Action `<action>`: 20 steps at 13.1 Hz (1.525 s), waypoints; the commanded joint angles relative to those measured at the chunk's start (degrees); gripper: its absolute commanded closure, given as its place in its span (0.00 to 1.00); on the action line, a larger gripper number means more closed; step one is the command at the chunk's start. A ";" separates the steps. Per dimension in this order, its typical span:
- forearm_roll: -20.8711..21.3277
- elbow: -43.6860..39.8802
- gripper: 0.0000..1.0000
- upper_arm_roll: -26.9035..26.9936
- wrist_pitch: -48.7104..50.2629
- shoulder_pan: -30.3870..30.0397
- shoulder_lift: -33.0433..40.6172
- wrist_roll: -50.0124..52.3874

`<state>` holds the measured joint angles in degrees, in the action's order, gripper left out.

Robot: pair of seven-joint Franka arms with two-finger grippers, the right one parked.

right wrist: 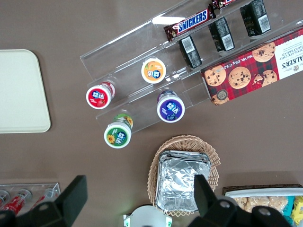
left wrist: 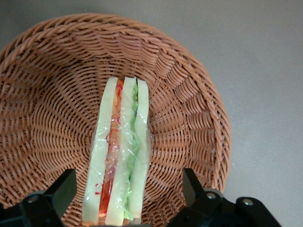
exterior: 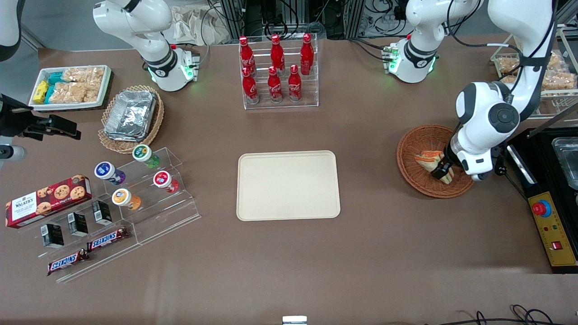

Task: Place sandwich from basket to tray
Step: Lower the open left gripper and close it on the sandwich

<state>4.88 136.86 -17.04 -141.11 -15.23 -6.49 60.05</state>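
Wicker basket [left wrist: 189, 94] cradles the sandwich [left wrist: 120, 151] on edge, its long axis running straight out from the wide-open gripper [left wrist: 125, 198], whose fingers [left wrist: 61, 191] flank it untouched, tray [exterior: 288, 185] well apart.

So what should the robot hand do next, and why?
Probably close its fingers. The gripper is open, down in the basket, with one finger on each side of the sandwich, and the tray holds nothing yet.

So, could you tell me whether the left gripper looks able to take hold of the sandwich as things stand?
Probably yes: the gripper is open in the basket, its fingers either side of the sandwich, nothing between.
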 commanded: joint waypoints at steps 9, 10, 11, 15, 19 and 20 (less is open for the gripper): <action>0.21 4.56 1.00 0.17 -9.54 -1.19 -1.68 0.51; 0.21 4.56 1.00 0.17 -9.01 -1.46 -1.25 -0.01; 0.21 4.21 1.00 0.17 -7.35 -1.47 -0.55 -0.19; 0.04 3.51 1.00 -0.53 4.51 -0.24 9.54 -0.98; -2.77 0.44 1.00 -0.71 7.69 8.00 13.52 -3.09; -3.99 -1.40 1.00 -0.80 7.78 10.20 13.35 -3.27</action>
<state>3.16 137.87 -17.89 -134.77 -8.68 5.91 58.50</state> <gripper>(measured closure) 0.789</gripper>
